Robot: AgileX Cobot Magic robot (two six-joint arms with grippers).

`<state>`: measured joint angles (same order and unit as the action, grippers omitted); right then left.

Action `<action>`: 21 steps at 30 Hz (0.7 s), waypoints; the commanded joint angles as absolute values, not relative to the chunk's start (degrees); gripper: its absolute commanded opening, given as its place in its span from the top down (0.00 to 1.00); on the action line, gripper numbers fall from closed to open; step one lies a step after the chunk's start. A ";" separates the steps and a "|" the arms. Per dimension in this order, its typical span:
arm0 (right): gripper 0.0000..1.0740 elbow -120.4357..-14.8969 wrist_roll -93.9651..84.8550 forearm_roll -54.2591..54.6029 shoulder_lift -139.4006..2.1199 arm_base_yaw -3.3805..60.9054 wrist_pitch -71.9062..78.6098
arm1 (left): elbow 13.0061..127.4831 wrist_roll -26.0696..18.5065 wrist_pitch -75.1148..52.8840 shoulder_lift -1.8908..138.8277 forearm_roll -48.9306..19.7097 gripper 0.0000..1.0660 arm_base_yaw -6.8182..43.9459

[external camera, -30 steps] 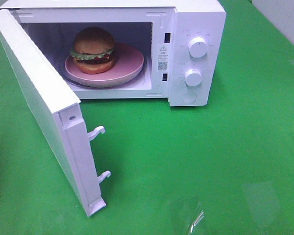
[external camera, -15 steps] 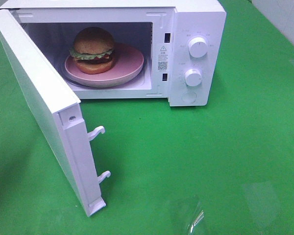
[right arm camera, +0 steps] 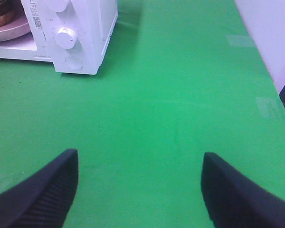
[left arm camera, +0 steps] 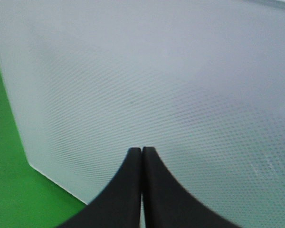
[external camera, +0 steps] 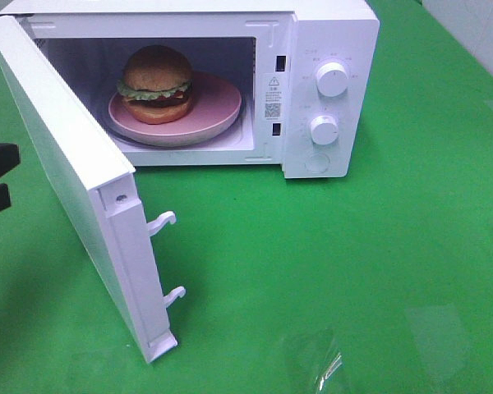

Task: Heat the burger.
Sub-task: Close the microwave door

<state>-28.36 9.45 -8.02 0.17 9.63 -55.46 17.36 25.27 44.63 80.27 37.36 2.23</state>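
tan domed burger [external camera: 155, 82] on smooth round pink plate [external camera: 219, 108]

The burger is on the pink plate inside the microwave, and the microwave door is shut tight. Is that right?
Not quite. The door is not shut: it is swung wide open, as the exterior high view shows. The rest is right: the burger sits on the pink plate inside the microwave.
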 commanded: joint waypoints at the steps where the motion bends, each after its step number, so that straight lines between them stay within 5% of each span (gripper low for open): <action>1: 0.34 -28.13 8.54 -7.91 1.72 9.34 -54.95 | 17.70 21.08 45.44 82.79 28.13 1.00 6.88; 21: 0.34 -28.13 8.54 -7.91 1.72 9.34 -54.95 | 27.90 16.16 47.44 94.37 12.89 1.00 24.35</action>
